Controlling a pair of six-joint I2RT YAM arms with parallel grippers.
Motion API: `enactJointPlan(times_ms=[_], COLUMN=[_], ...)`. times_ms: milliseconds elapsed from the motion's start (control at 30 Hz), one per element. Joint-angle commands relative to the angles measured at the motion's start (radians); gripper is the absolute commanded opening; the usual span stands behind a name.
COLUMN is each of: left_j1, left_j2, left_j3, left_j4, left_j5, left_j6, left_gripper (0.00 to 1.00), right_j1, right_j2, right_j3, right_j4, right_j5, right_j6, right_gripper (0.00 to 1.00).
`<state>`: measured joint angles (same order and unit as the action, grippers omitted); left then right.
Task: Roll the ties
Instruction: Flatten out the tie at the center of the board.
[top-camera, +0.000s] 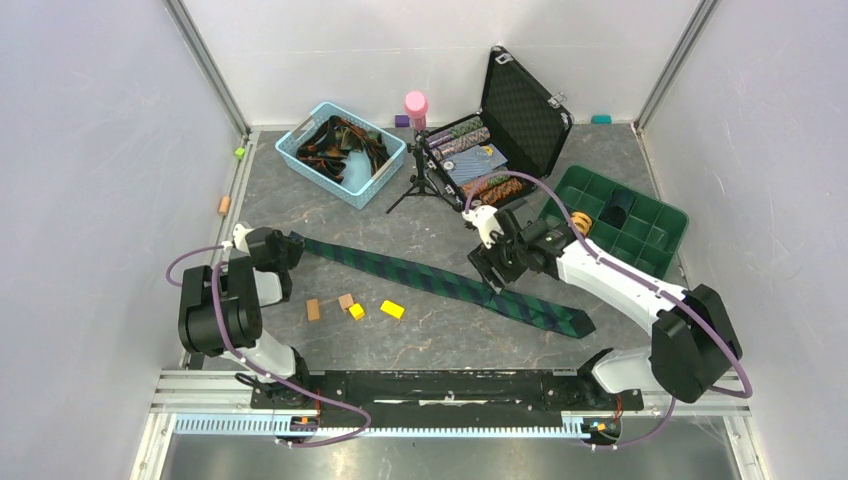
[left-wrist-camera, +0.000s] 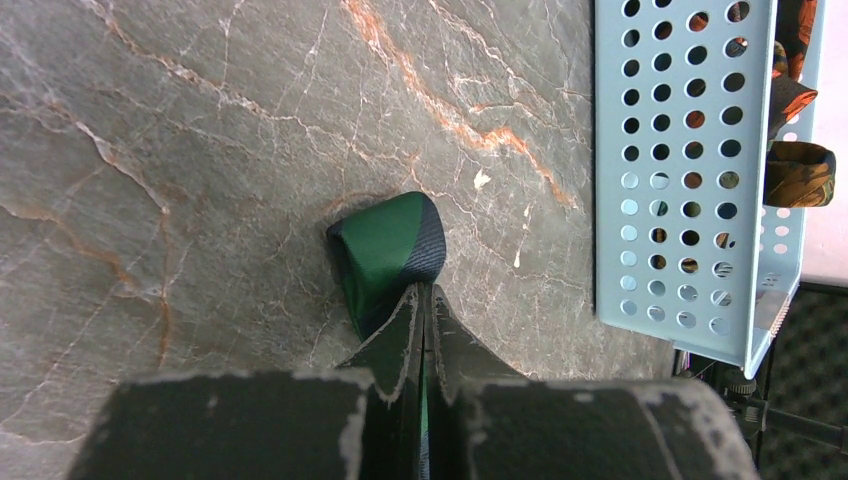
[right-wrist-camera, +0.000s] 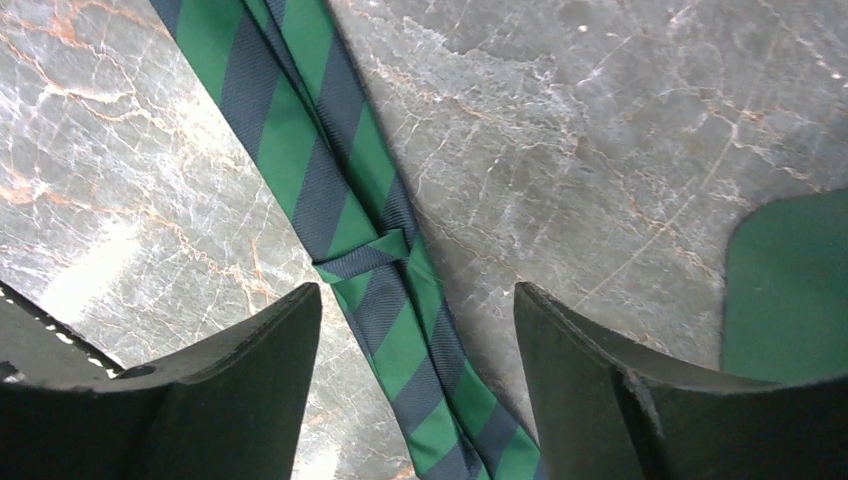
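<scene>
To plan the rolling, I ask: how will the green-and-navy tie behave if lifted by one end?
Probably floppy: the tie lies flat and thin on the table, so the rest would sag. Its end folds over at the left gripper, so it likely rolls easily.

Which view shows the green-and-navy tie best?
Top external: the whole tie shows, from the left pincer to its wide pointed end. Left wrist shows only the folded narrow end, clamped in that pincer. Right wrist shows only a middle stretch below the open right pincer.
</scene>
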<state>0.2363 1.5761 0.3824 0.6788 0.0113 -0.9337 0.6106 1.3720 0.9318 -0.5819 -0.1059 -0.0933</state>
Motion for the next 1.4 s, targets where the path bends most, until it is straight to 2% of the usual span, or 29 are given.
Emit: enactJointPlan(times_ms=[0, 67, 200, 333, 500, 633, 900, 1100, 1367], left_j1=[0.006, 0.006, 0.007, 0.008, 0.009, 0.011, 0.013, 0.015, 0.024], left_j2=[0.009, 0.009, 0.010, 0.010, 0.010, 0.013, 0.016, 0.020, 0.022], left_j3=[0.023, 0.023, 0.023, 0.023, 0.022, 0.023, 0.021, 0.011, -0.004], left_j4=[0.045, 0.046, 0.044, 0.045, 0.044, 0.044, 0.054, 0.079, 0.108], left_j5=[0.013, 0.011, 0.011, 0.012, 0.007, 0.008, 0.014, 0.025, 0.026], left_j6=[0.010, 0.009, 0.009, 0.008, 0.006, 0.002, -0.004, -0.005, -0.022], left_gripper=[0.02, 0.02, 0.02, 0.02, 0.02, 0.02, 0.03, 0.11, 0.15], right_j1=[0.032, 0.059, 0.102, 0.101, 0.100, 0.099, 0.098, 0.097, 0.091], right_j2=[-0.013, -0.005, 0.033, 0.029, -0.024, -0.071, -0.080, -0.051, -0.010], right_j3=[-0.066, -0.083, -0.064, -0.051, -0.112, -0.187, -0.249, -0.265, -0.278], right_j4=[0.109, 0.151, 0.155, 0.134, 0.175, 0.223, 0.261, 0.289, 0.311], right_j5=[-0.030, -0.008, 0.091, 0.247, 0.251, 0.245, 0.235, 0.224, 0.213], right_j6=[-0.037, -0.034, 0.030, 0.293, 0.629, 0.770, 0.853, 0.866, 0.866], right_gripper=[0.79, 0.85, 0.85, 0.74, 0.66, 0.57, 0.42, 0.41, 0.40])
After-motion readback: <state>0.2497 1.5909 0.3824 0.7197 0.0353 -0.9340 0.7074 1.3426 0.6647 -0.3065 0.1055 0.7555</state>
